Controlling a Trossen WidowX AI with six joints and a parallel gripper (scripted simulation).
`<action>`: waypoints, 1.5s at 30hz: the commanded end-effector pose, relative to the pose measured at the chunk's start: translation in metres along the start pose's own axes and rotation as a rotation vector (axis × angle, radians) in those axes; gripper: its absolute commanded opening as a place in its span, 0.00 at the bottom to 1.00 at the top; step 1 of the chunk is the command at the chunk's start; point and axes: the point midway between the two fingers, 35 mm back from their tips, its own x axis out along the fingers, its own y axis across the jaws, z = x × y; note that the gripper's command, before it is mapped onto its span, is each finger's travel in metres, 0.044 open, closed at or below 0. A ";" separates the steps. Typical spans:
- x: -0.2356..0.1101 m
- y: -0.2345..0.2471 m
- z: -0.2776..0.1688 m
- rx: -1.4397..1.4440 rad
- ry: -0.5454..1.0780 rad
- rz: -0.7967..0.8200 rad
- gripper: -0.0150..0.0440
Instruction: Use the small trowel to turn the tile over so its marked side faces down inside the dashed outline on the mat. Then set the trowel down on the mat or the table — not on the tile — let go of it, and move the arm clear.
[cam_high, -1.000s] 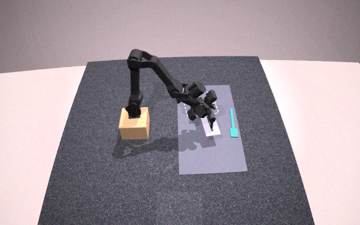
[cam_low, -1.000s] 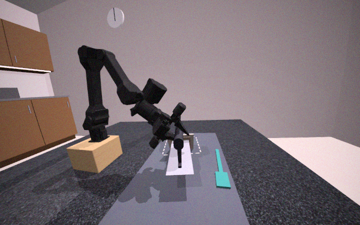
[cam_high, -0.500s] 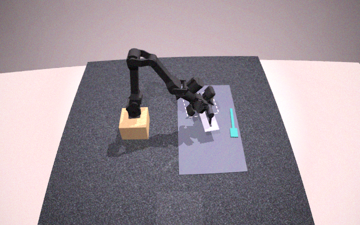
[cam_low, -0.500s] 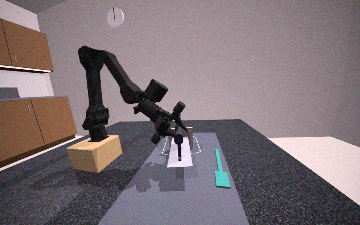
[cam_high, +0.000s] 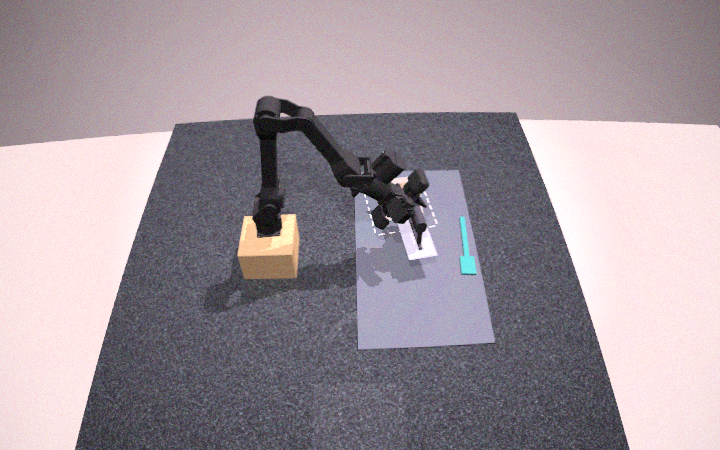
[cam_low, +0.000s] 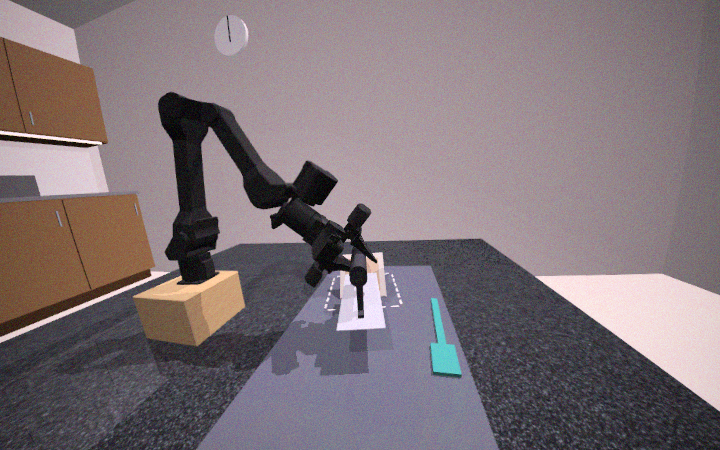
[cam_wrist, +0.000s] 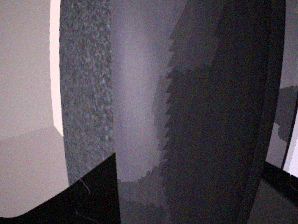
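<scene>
Here the gripper (cam_low: 354, 253) is clenched on the dark handle of the small trowel (cam_low: 360, 297), whose pale flat blade (cam_low: 366, 318) is held above the grey mat (cam_low: 361, 403), reaching toward the camera. The beige tile (cam_low: 380, 275) stands tilted inside the dashed outline (cam_low: 395, 289), right behind the gripper. A teal spatula (cam_low: 441, 344) lies on the mat, apart to the side. The arm stands on a wooden block (cam_low: 185, 313).
</scene>
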 end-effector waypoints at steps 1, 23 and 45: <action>-0.003 0.008 0.009 -0.002 -0.004 0.012 0.25; -0.021 0.027 0.060 -0.006 -0.007 0.014 0.25; -0.021 0.027 0.060 -0.006 -0.007 0.014 0.25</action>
